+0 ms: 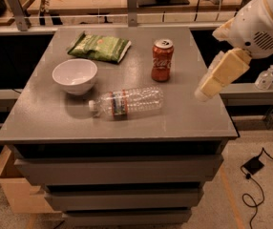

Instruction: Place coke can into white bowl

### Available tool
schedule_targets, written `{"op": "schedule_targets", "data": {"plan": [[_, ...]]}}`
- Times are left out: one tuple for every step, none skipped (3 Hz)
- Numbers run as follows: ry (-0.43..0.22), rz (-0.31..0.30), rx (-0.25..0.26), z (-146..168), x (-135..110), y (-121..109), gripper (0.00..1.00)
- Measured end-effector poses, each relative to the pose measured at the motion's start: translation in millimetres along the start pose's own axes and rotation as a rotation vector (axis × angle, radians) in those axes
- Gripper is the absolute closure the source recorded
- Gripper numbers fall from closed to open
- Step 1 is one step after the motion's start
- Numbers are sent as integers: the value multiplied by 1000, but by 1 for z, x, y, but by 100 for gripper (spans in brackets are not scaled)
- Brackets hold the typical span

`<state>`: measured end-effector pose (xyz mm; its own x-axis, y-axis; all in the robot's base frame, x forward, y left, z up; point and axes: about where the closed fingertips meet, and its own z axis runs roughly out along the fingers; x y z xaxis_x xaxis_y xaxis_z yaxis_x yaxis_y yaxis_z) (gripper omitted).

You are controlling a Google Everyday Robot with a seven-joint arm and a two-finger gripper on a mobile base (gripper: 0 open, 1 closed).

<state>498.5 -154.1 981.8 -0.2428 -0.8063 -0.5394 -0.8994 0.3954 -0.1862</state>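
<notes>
Counter (46, 113): matt grey top, smooth.
Can (162, 60): glossy red metal, silver top.
Bowl (74, 75): smooth white, slight sheen.
Bottle (127, 102): clear ribbed plastic, printed label band.
Bag (98, 46), far left: green crinkled film.
Claw (203, 92), over counter's right edge: cream plastic, smooth, matt.
Arm (263, 20): white plastic shell.

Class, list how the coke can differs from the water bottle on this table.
The coke can stands upright; the water bottle lies on its side. The can is red and opaque; the bottle is clear. Both rest on the grey table, untouched; the gripper hovers near its right edge.
</notes>
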Motion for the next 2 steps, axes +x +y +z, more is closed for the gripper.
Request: {"op": "schedule_targets", "data": {"plan": [[-42,24,11,54,-20,-26,0],[-47,29,16,54,-19,-27,0]]}}
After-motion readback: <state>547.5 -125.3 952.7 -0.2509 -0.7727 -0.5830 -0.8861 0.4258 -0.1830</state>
